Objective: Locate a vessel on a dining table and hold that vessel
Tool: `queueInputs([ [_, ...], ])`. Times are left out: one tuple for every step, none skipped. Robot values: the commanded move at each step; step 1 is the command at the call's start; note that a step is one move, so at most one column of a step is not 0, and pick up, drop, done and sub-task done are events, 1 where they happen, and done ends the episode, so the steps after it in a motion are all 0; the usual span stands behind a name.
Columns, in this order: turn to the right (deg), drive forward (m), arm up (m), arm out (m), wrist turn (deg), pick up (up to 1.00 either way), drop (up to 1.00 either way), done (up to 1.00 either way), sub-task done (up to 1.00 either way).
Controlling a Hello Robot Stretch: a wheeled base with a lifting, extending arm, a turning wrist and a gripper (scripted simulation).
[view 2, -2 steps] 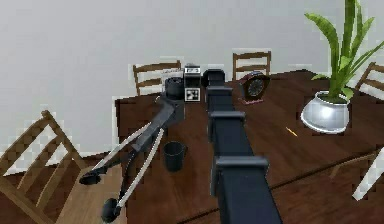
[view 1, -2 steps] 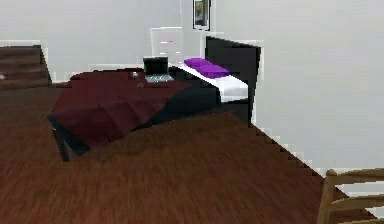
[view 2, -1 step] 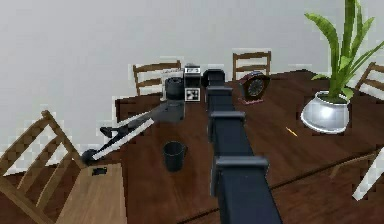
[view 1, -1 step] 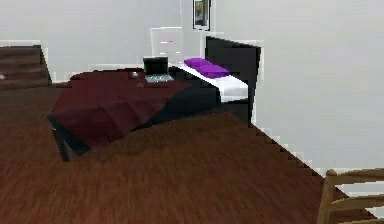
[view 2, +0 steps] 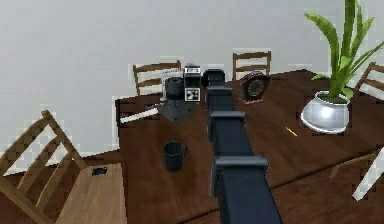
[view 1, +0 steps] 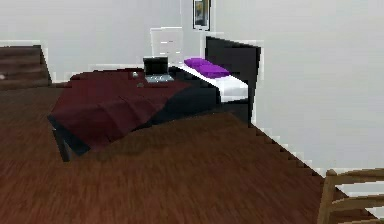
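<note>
Bed [view 1: 110, 105] with a dark red cover stands against the far wall in the forward view, a laptop [view 1: 157, 68] lying on it. In the arm side view, a dark wooden dining table [view 2: 300, 150] carries a potted plant [view 2: 325, 112] at its right. The arm [view 2: 235, 150] reaches out over the tabletop. The gripper [view 2: 165, 108] is above the far part of the table; whether it holds anything cannot be told. A small dark mug [view 2: 175, 156] stands upright on the table left of the arm, below the gripper and apart from it.

Wooden table [view 2: 300, 150] bears a dark mug [view 2: 175, 156], clock [view 2: 256, 87] and potted plant [view 2: 327, 112].
</note>
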Motion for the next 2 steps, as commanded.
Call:
queueInputs([
  [0.0,0.0,0.0,0.0,33.0,0.0,0.0,0.0,0.0],
  [0.0,0.0,-0.3,0.0,0.0,0.0,0.0,0.0,0.0],
])
